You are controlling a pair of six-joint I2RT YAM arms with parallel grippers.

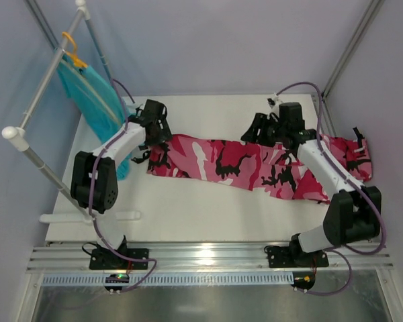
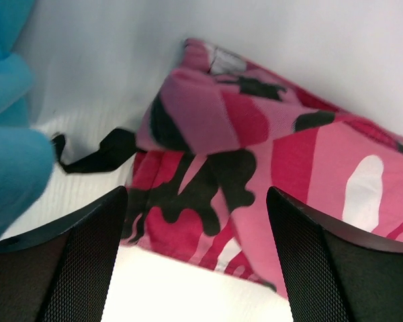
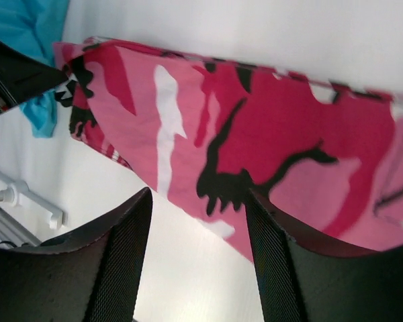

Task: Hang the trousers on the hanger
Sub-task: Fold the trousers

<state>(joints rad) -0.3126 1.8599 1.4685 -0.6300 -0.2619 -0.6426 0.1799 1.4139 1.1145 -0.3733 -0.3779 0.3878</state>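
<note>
Trousers (image 1: 255,168) across table (image 1: 188,208), rack (image 1: 46,74) left

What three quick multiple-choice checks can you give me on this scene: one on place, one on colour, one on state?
1. Where are the trousers? A) spread out on the table; B) lifted in the air; C) piled on the floor.
2. What colour is the garment hanging on the white rack? A) yellow; B) teal; C) black.
3. How does the left gripper stand? A) shut on cloth; B) shut on nothing; C) open over the trousers' end.
Answers: 1 A, the top view shows them lying lengthwise on the tabletop; 2 B, it hangs teal at the left; 3 C, its fingers stand wide apart with cloth below.
</note>
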